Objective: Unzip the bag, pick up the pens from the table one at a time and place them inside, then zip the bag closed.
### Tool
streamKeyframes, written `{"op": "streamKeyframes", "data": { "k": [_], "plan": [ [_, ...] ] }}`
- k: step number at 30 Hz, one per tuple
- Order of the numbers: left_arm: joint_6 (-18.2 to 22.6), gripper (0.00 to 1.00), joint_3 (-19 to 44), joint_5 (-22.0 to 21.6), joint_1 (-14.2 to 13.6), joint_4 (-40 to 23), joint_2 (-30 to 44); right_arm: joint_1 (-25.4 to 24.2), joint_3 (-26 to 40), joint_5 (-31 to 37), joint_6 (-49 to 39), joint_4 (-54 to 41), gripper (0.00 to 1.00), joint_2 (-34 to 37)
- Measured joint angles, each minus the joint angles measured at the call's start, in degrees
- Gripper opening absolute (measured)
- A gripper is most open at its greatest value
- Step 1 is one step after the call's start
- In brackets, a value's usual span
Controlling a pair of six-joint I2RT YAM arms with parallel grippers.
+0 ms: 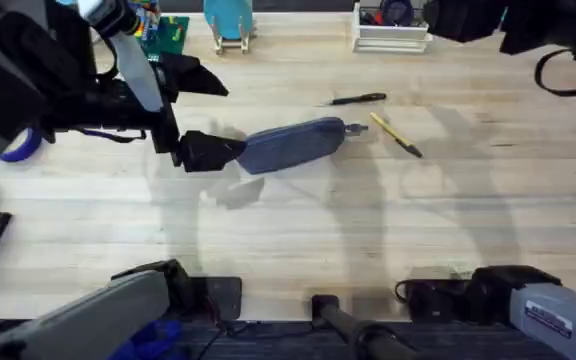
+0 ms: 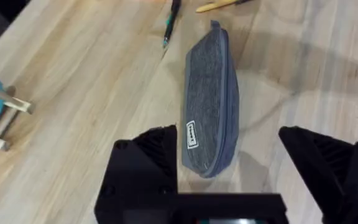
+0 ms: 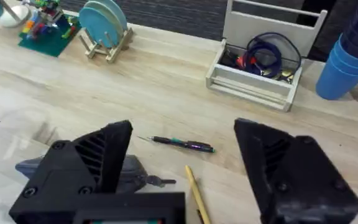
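The blue-grey bag [image 1: 293, 145] lies on the table [image 1: 288, 230] with its zipper shut and its pull [image 1: 353, 128] at the right end. My left gripper [image 1: 208, 115] is open above the bag's left end, not touching it. In the left wrist view that end of the bag [image 2: 210, 106] sits between the spread fingers of the gripper [image 2: 229, 140]. The black pen [image 1: 358, 99] and the yellow pen [image 1: 396, 135] lie just right of the bag. My right gripper [image 3: 184, 127] hangs open above the black pen [image 3: 182, 144] and the yellow pen [image 3: 196, 193], holding nothing.
A white rack with cables [image 1: 391, 28], a blue plate on a wooden stand [image 1: 230, 20] and a green toy board [image 1: 163, 35] line the table's far edge. Blue cups [image 3: 353, 56] stand beside the rack. A blue tape roll [image 1: 18, 148] sits at the left.
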Motion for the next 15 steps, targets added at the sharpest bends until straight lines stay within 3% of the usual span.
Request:
{"op": "streamKeyframes", "data": {
  "k": [8,15],
  "plan": [
    [0.88,0.993,0.00,1.12,0.00,-0.81,2.86,0.00,0.00,0.00,0.00,0.00,0.997,0.00],
    [1.09,0.993,0.00,-3.22,0.01,-0.59,4.17,0.00,0.00,0.00,0.00,0.02,0.997,0.00]
  ]
}}
